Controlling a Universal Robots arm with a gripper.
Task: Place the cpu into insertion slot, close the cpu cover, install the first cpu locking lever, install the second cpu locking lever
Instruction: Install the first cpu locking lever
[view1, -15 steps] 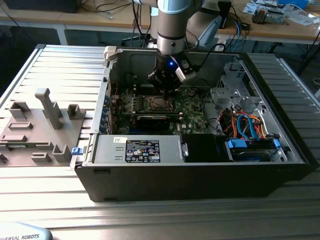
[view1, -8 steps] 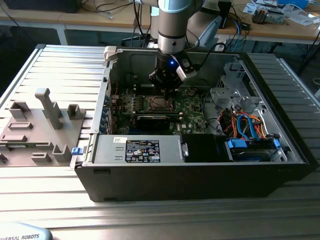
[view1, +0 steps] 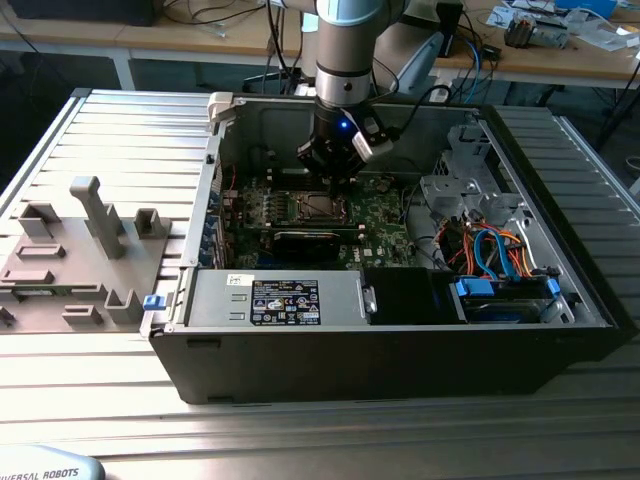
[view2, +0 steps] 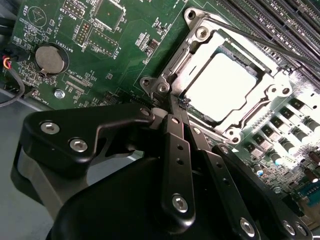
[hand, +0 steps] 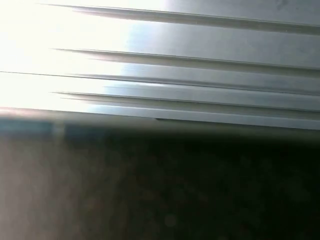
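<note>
**Gripper tip at the socket's edge, cpu seated under the cover**

In the second wrist view the gripper (view2: 176, 107) hangs over the green motherboard (view2: 125, 45) with its fingers (view2: 177, 165) drawn together to a narrow tip, nothing between them. That tip sits right at the near rim of the cpu cover (view2: 272, 92), which lies flat over the socket. The cpu (view2: 220, 85) shows bright through the cover's window, just beyond the tip. A thin locking lever (view2: 260, 42) runs as a long dark rod along the cover's far side, well off from the tip. Round coin battery (view2: 50, 59) sits well clear. In the exterior view the gripper (view1: 335, 170) stands inside the open computer case (view1: 400, 360), walls well apart from it.
</note>
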